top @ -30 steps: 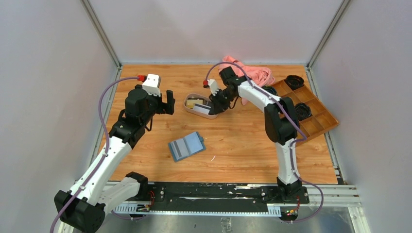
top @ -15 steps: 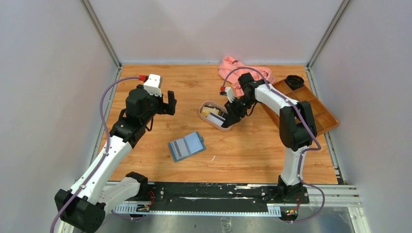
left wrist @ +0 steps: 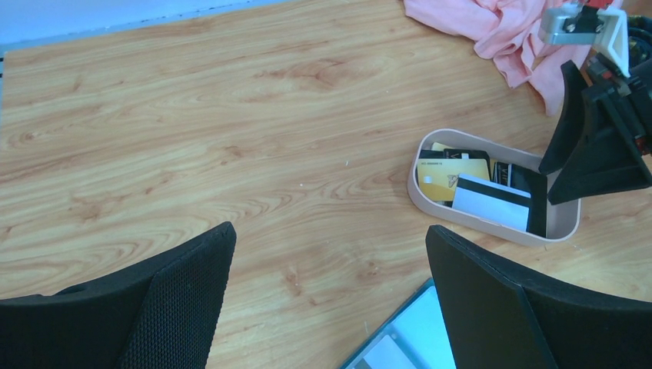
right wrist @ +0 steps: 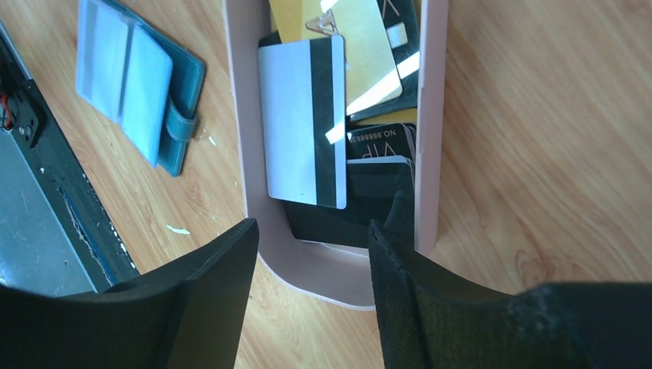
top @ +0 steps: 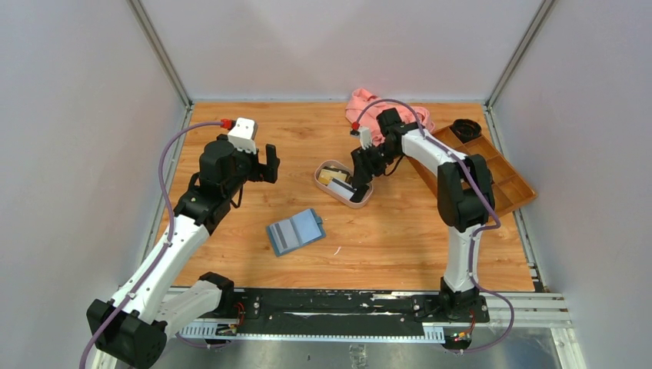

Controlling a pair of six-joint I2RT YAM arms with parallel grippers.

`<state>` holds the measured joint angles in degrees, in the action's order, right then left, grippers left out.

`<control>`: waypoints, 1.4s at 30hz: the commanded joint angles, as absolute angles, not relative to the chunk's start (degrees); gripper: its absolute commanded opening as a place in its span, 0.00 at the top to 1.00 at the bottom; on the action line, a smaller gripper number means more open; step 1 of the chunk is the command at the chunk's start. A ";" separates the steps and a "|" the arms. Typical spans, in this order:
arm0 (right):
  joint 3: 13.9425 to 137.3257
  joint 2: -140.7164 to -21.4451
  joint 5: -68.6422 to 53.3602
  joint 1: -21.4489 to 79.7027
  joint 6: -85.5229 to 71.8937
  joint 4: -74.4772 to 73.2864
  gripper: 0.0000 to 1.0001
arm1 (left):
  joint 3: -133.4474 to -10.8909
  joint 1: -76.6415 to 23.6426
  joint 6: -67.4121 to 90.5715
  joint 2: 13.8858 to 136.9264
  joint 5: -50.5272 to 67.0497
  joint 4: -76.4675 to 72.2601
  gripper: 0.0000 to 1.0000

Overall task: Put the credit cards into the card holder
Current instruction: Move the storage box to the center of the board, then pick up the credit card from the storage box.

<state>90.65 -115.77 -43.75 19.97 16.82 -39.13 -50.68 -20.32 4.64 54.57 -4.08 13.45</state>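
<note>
Sitting in the tray (right wrist: 430,115), the other credit cards (right wrist: 304,123) are unloaded; card holder (top: 295,231) open near it with one card inside; left gripper (left wrist: 330,292), right gripper (right wrist: 315,231) spread.

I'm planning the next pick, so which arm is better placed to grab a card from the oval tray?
Right. The right gripper is open at the tray, one finger inside it beside the credit cards. The left gripper, also open, sits off to the side, apart from the tray.
</note>
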 commanded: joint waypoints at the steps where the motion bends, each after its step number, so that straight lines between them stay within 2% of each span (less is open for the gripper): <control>1: 88.16 -116.18 -40.90 21.11 12.60 -37.08 0.40 | -50.10 -19.95 4.04 54.74 -3.43 13.71 0.00; 14: 87.38 -118.92 -37.24 22.87 6.49 -35.66 0.45 | -50.10 -19.95 4.04 54.63 -3.34 13.62 0.00; 36: 85.73 -117.89 -46.35 23.62 1.44 -32.34 0.55 | -50.01 -19.96 3.90 54.48 -3.60 13.64 0.00; 42: 85.79 -118.23 -47.24 23.75 0.37 -31.23 0.64 | -50.01 -20.00 3.95 54.51 -3.44 13.71 0.00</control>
<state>86.46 -118.15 -44.93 22.65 2.04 -31.86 -50.65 -20.32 4.64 54.59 -3.81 13.45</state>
